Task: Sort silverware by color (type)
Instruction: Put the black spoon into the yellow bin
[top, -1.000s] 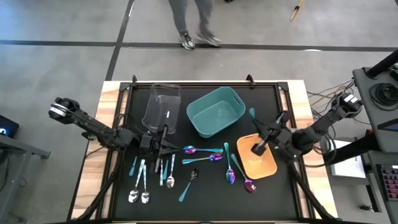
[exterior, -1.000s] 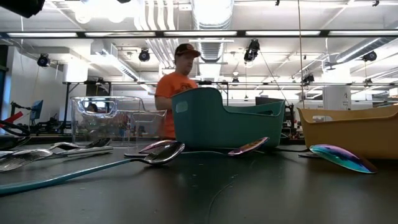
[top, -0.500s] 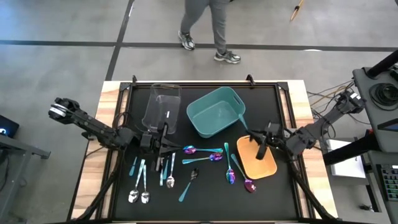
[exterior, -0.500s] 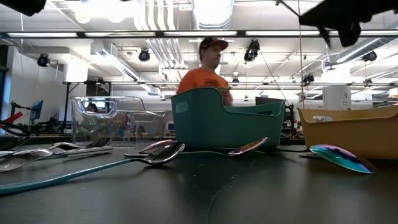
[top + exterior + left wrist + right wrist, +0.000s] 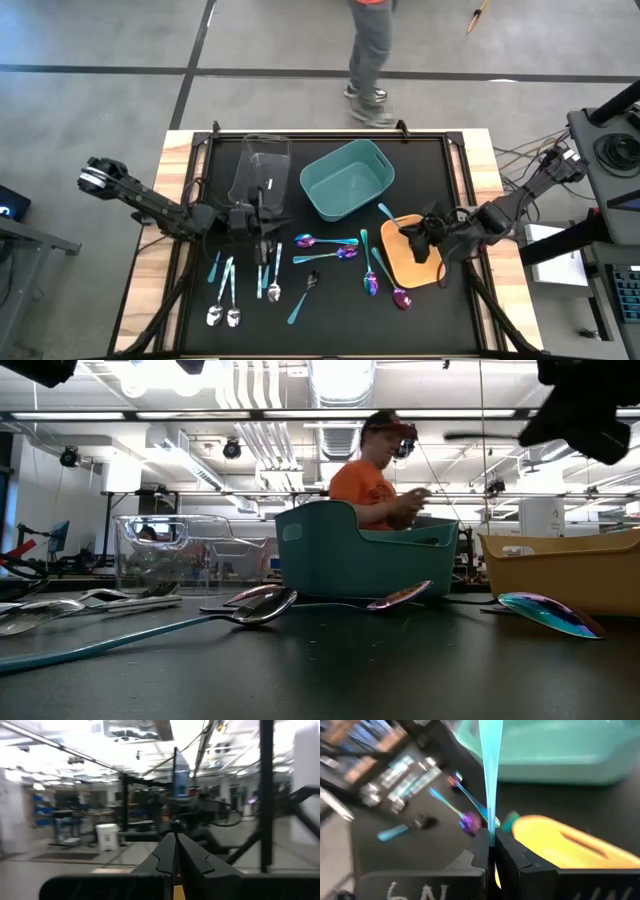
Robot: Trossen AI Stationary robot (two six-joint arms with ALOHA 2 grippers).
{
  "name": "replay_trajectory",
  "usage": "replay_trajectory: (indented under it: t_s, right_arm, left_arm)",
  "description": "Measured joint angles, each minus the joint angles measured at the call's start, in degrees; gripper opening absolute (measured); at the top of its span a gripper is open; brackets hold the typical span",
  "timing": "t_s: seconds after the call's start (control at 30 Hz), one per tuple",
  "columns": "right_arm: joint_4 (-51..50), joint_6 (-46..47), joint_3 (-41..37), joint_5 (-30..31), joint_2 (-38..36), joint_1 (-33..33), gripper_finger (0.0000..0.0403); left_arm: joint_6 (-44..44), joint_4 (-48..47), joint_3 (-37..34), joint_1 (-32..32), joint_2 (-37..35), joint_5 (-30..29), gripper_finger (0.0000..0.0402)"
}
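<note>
My right gripper [image 5: 418,238] hangs over the orange bin [image 5: 428,270], shut on a teal-handled utensil [image 5: 385,211] that sticks out toward the teal bin [image 5: 348,180]. My left gripper [image 5: 262,215] hovers at the near end of the clear bin [image 5: 262,165], shut and empty. The other silverware lies flat on the black mat. Silver pieces [image 5: 226,292] lie near left, iridescent spoons [image 5: 330,245] in the middle and by the orange bin [image 5: 400,297], and a dark teal-handled spoon [image 5: 303,295] near the middle. My left gripper's two fingers are closed on each other, with nothing held ahead of the fingertips. My right gripper pinches the teal handle [image 5: 491,832] between its two fingers, the handle running on ahead of the fingertips. The fingers slant down from the table's right. The utensil is lifted clear above the orange bin, and its other end is hidden behind the fingers.
The three bins stand across the mat's far half, the orange one lowest on the right. Loose spoons cover the mat's near middle. A person [image 5: 372,60] walks past beyond the far edge. Bare mat lies along the near edge and far right.
My right gripper has sunk toward the orange bin and rolled, tipping from pointing up to slanting down. Its teal utensil has swung from pointing at the far edge to pointing at the teal bin. My left gripper has rolled a little in place. The person has walked right.
</note>
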Motion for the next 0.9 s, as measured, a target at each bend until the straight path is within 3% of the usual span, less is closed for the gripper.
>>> replay_trajectory:
  t_s: [0.3,0.5,0.73,0.9]
  right_arm:
    - [-16.45,16.36,7.96,-16.82,9.22,-0.07,0.0009]
    - [-23.02,26.74,10.62,-26.15,13.8,-0.07,0.0009]
    - [-24.6,29.91,16.11,-28.78,20.96,-0.09,0.0009]
    - [-36.17,32.77,21.52,-28.75,26.33,-0.23,0.0009]
  left_arm:
    - [15.2,-0.04,0.0,3.87,-2.32,-7.13,0.0]
    - [19.39,-0.61,0.0,8.45,-4.63,-7.45,0.0]
    - [22.06,-2.98,0.0,10.48,-5.35,-7.03,0.0]
    - [27.24,-1.73,1.01,10.62,-5.88,-6.91,0.0]
